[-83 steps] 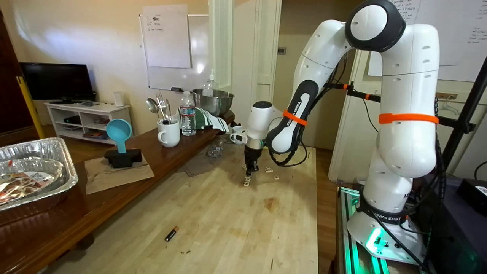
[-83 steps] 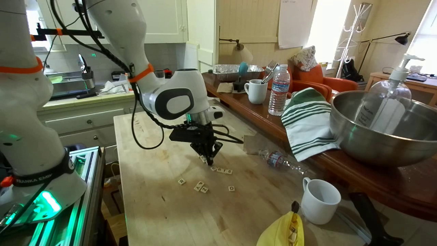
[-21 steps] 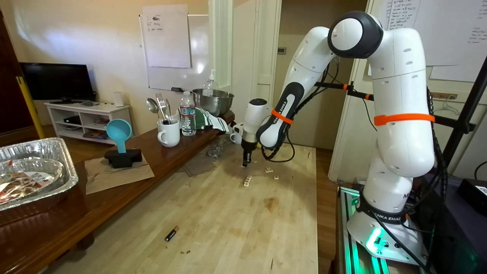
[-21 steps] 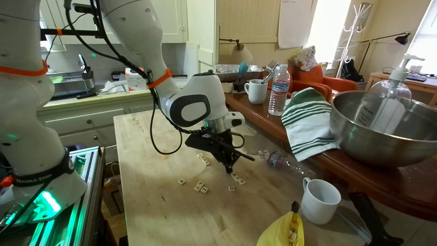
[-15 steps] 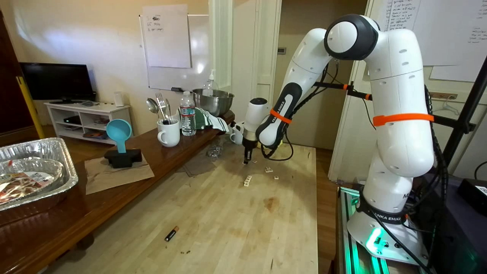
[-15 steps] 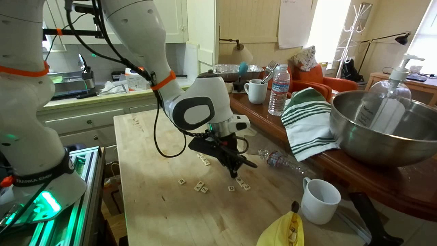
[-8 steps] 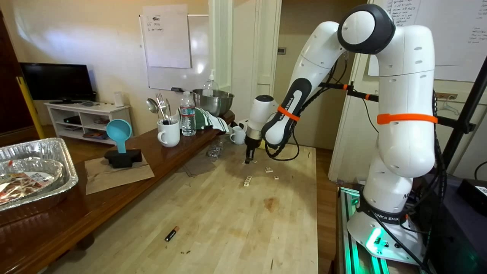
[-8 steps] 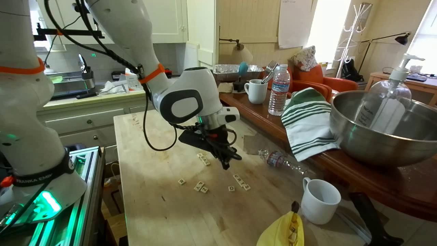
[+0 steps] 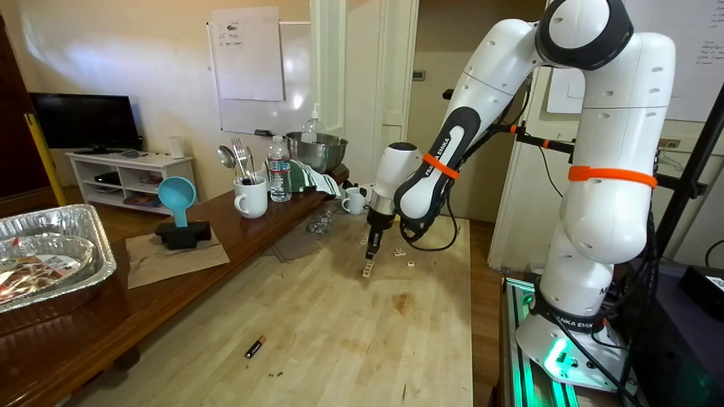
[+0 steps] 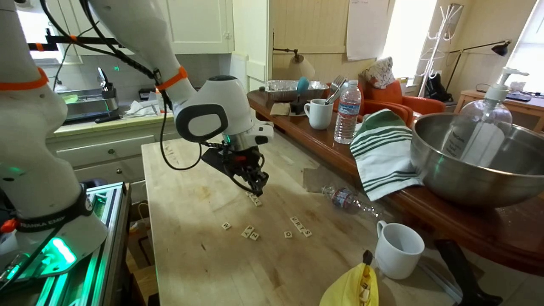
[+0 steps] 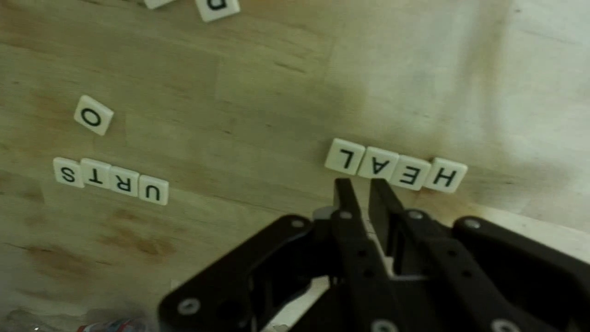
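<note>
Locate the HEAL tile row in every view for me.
In an exterior view: the HEAL row, below centre.
In an exterior view: the HEAL row, below and slightly left of centre.
Wrist view: the HEAL row, lettering upside down, right of centre.
Shared landmark: the gripper, its tips near that row in all three.

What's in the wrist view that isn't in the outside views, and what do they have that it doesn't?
Only the wrist view lets you read HEAL on the row of tiles near the gripper. Only the exterior views show the steel bowl and the striped towel. All show that row, the gripper and at least part of the clear bottle lying down.
</note>
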